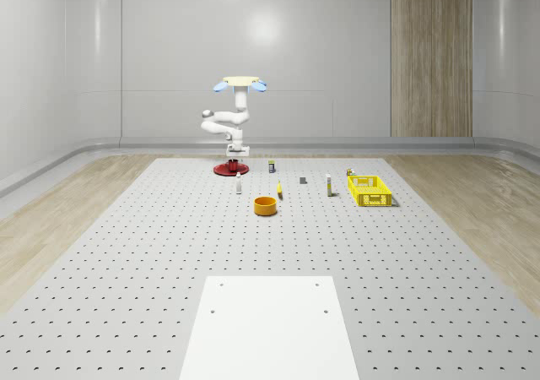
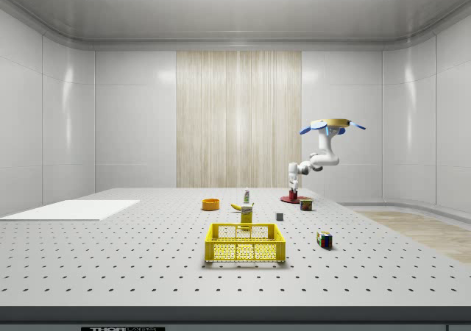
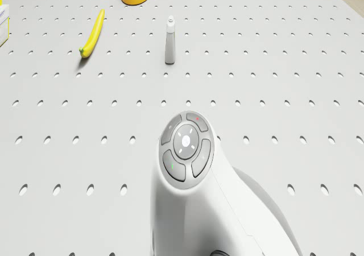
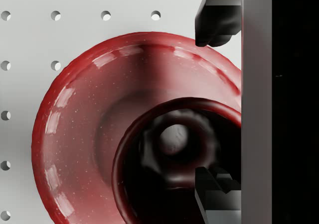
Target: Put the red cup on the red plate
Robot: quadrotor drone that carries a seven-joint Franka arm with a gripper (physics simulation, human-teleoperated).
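A: Location of drone [image 1: 240, 83]?
B: Hovering above the far end of the perforated table [image 1: 126, 253], right over the red plate [image 1: 226, 171]. Arm folded beneath it, wrist pointing down.
A: Gripper [image 4: 213, 106]?
B: Low, straight above the plate, close over the red cup [image 4: 172, 154]. Fingers [image 4: 215, 20] spread wide, pinching nothing. One over the plate's rim, clear of the cup. The other over the cup's mouth, near its middle.
A: Cup position?
B: Upright, mouth up, inside the plate's outline, off-centre in the wrist view. Apparently standing on the plate. Contact itself impossible to confirm.
A: Anything else on the table?
B: Nearer the whole-scene camera than the plate: small white bottle [image 1: 239, 186], banana [image 1: 279, 192], orange bowl [image 1: 266, 205]. Toward the whole-scene view's right: yellow basket [image 1: 369, 189]. In the side view, a colour cube [image 2: 324, 239] near that basket, to its right. White panel [image 1: 270, 329] at the near edge. All well apart from plate and cup.
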